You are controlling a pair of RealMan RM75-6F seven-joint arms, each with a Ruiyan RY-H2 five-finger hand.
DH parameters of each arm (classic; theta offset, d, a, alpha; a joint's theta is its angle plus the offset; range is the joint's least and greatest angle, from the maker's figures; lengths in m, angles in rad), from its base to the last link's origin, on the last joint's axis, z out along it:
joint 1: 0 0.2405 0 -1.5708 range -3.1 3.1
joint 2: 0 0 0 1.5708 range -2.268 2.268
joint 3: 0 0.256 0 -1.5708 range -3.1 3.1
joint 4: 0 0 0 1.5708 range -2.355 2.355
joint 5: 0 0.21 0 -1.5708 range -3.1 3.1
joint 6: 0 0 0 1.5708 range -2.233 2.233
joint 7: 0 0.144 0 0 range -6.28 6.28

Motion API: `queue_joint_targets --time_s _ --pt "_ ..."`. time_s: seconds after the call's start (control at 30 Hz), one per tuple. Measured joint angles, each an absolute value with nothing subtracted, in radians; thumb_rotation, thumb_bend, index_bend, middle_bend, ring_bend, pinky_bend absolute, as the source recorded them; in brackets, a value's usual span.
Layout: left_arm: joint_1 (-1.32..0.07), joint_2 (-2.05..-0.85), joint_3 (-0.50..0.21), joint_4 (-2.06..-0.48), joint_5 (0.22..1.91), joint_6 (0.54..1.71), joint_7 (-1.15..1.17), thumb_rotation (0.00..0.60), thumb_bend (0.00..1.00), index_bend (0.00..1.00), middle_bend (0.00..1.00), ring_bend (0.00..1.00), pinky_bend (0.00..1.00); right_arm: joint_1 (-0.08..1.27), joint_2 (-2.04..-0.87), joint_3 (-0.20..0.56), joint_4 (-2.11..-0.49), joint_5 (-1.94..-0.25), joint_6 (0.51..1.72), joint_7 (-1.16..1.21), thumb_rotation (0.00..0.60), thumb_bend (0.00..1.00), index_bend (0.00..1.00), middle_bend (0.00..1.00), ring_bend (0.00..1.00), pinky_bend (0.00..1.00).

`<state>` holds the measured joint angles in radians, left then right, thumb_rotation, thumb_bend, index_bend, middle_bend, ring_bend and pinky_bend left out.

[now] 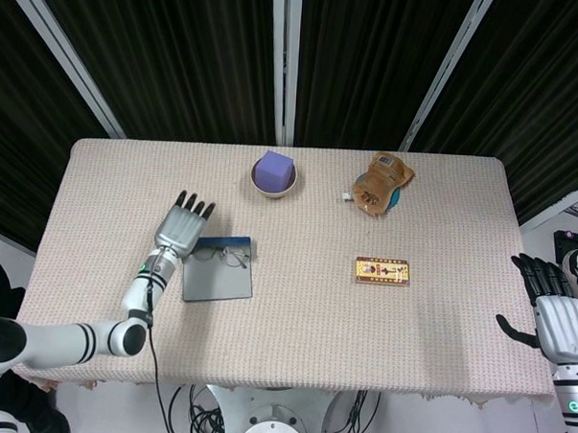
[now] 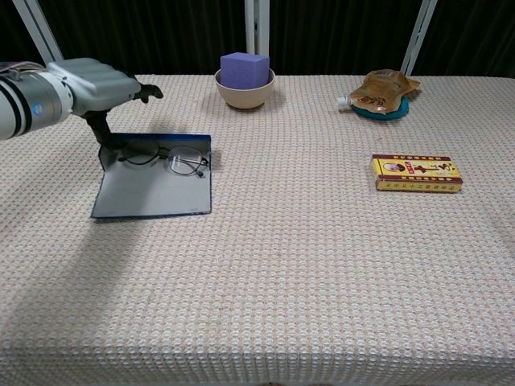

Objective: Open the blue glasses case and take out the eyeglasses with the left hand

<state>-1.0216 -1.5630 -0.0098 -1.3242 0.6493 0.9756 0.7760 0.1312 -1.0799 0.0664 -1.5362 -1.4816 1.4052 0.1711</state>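
The blue glasses case (image 1: 214, 282) (image 2: 153, 195) lies open and flat on the table's left half, its grey lining facing up. The thin-rimmed eyeglasses (image 1: 222, 256) (image 2: 167, 158) rest in the case's far part, against its blue rim. My left hand (image 1: 181, 231) (image 2: 92, 84) hovers at the case's far left corner with its fingers stretched out flat. Its thumb points down beside that corner, and it holds nothing. My right hand (image 1: 553, 319) hangs beyond the table's right edge, fingers apart and empty, seen only in the head view.
A beige bowl with a purple cube (image 1: 274, 173) (image 2: 245, 76) stands at the back centre. A brown pouch (image 1: 380, 183) (image 2: 385, 90) lies on a teal dish at the back right. A yellow-and-red box (image 1: 382, 271) (image 2: 416, 173) lies right of centre.
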Motion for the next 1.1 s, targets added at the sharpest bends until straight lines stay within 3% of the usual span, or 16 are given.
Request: queue_joint_targets --time_s 0.17,0.47,0.67,1.1 --pt "-1.007 -1.581 -0.035 -1.226 0.738 0.926 0.673 0.600 0.30 0.08 0.11 0.00 0.00 0.129 -1.077 0.066 -1.538 -1.483 1.408 0.171 0.600 0.18 0.02 0.07 0.00 0.00" --pt "-0.998 -1.510 -0.099 -1.332 0.730 0.739 0.494 0.600 0.33 0.21 0.11 0.00 0.00 0.129 -1.084 0.065 -1.521 -1.480 1.399 0.187 0.600 0.18 0.02 0.07 0.00 0.00" --pt "-1.008 -1.522 -0.128 -1.309 0.703 0.709 0.449 0.600 0.42 0.30 0.11 0.00 0.00 0.127 -1.086 0.066 -1.512 -1.476 1.398 0.196 0.600 0.18 0.02 0.07 0.00 0.00" --pt "-1.034 -1.567 -0.116 -1.233 0.644 0.704 0.465 0.600 0.43 0.34 0.11 0.00 0.00 0.126 -1.090 0.066 -1.498 -1.471 1.391 0.208 0.600 0.18 0.02 0.07 0.00 0.00"
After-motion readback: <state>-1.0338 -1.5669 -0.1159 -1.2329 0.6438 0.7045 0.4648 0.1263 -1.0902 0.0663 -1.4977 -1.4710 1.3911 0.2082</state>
